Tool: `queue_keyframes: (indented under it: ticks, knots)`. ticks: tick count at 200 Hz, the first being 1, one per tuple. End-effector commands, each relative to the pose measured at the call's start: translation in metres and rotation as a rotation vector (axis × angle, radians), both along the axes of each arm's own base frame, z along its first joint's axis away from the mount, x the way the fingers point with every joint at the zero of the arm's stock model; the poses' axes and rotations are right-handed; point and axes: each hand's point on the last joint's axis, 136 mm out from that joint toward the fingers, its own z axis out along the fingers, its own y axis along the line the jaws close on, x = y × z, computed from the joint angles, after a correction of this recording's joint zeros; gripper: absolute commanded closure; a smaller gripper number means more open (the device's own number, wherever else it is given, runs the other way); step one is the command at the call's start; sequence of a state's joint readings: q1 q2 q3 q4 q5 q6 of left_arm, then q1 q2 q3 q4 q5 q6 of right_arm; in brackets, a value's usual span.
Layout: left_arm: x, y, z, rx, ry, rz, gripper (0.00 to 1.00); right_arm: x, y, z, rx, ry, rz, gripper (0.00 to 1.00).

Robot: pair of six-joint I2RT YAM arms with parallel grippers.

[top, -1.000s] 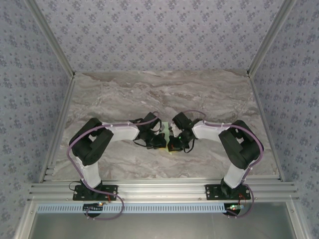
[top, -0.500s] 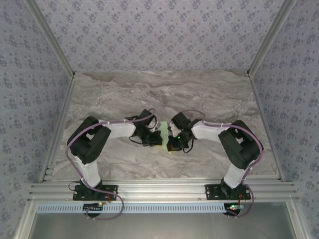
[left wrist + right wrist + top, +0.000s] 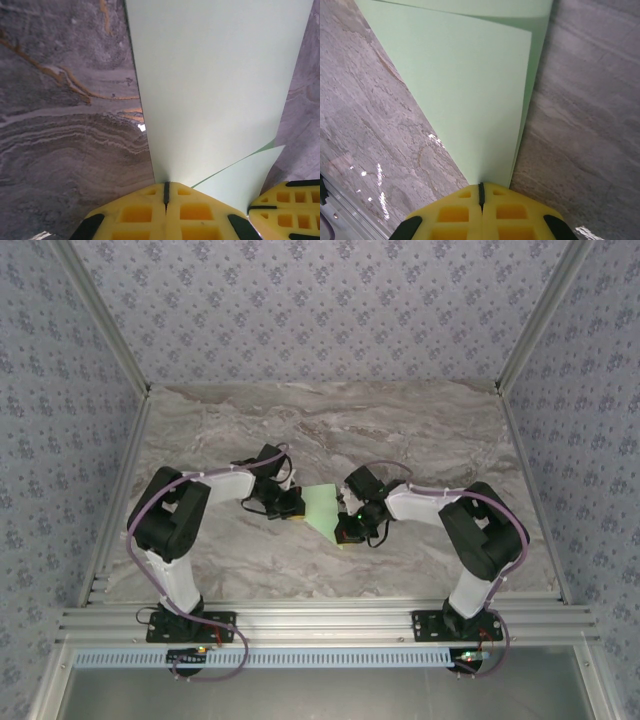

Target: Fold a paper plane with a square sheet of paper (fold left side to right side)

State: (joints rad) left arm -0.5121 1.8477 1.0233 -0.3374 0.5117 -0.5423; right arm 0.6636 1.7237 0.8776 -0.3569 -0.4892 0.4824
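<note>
Pulling away leftward, the left fingers (image 3: 135, 215) stay pinched shut on the paper (image 3: 320, 505), sliding along it away from the right fingers (image 3: 455, 215), likewise clamped on it. The left-to-right fold looks already made.

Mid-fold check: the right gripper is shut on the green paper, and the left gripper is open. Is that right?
Not quite. The left gripper is not open: it is shut on the green paper, with the sheet's edge pinched at the seam between its yellow pads, as the left wrist view shows. The right gripper is indeed shut on the paper.
</note>
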Motion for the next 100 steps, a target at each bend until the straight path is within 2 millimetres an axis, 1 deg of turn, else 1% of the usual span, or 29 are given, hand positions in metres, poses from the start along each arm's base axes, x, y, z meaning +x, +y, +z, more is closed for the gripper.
queue_keyframes:
  ticks: [1, 9, 24, 39, 48, 60, 75, 90, 100]
  knots:
    - [0.012, 0.044, -0.022, 0.187, -0.025, 0.072, 1.00, -0.029, -0.033, -0.031, -0.158, 0.087, -0.004, 1.00]
    - [0.012, 0.044, -0.017, 0.179, -0.034, 0.075, 0.99, -0.023, -0.026, -0.024, -0.123, 0.060, 0.001, 1.00]
    - [0.017, 0.042, 0.001, 0.148, -0.068, 0.089, 0.96, -0.012, -0.015, -0.010, -0.071, 0.000, 0.009, 1.00]
    - [0.019, 0.041, 0.019, 0.114, -0.101, 0.106, 0.90, 0.001, -0.007, 0.008, -0.028, -0.073, 0.018, 0.95]
    - [0.019, 0.040, 0.031, 0.091, -0.120, 0.120, 0.85, 0.009, -0.006, 0.018, -0.020, -0.124, 0.017, 0.87]
    - [0.018, 0.039, 0.043, 0.058, -0.137, 0.136, 0.79, 0.020, -0.006, 0.031, -0.012, -0.192, 0.013, 0.80]
    - [0.013, 0.035, 0.052, 0.006, -0.140, 0.157, 0.72, 0.031, -0.007, 0.043, -0.004, -0.262, 0.001, 0.72]
    - [0.008, 0.025, 0.057, -0.073, -0.125, 0.175, 0.64, 0.041, -0.009, 0.050, 0.005, -0.301, -0.011, 0.63]
    - [0.003, 0.017, 0.057, -0.119, -0.105, 0.172, 0.59, 0.046, -0.011, 0.049, 0.005, -0.308, -0.018, 0.57]
